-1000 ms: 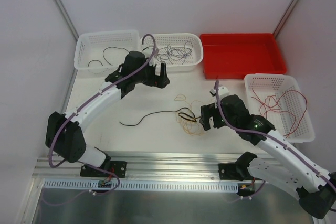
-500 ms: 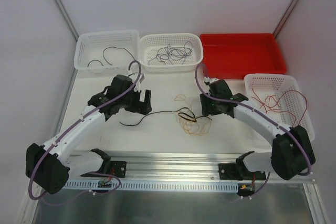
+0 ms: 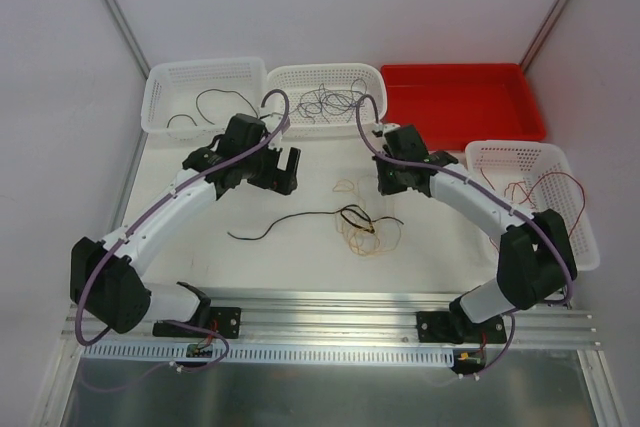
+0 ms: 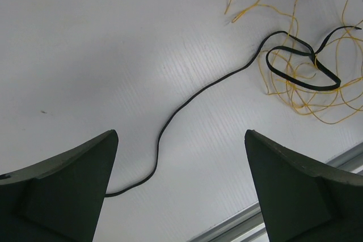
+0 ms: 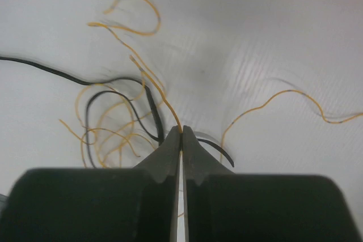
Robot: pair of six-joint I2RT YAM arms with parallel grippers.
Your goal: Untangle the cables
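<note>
**Right claw pinches a yellow strand; left claw hangs wide over the black one**

From above, the right claw has its tips tucked under its own wrist, so the grip cannot be made out from there. The right arm also crosses the near corner of the side basket, covering part of the red cables. The right wrist view is blurred around the moving strands. In the left wrist view the tangle is cut off at the right edge, and the near end of the black cable slips behind one of the fingers.

Up close, the right claw is fully closed, the two tips pressed together on a yellow cable that rises from the tangle and vanishes between them. The left claw is spread about as wide as it goes and holds nothing, hanging above the desk over the black cable.

The loose cables, yellow and black together, lie mid-desk between the two arms. More sit in the two white baskets at the back.

A second ago the right claw was wide open, higher above the desk, to the right of the tangle. Since then it has closed and sits further out across the desk. The left claw was up by the back baskets and has come nearer.
</note>
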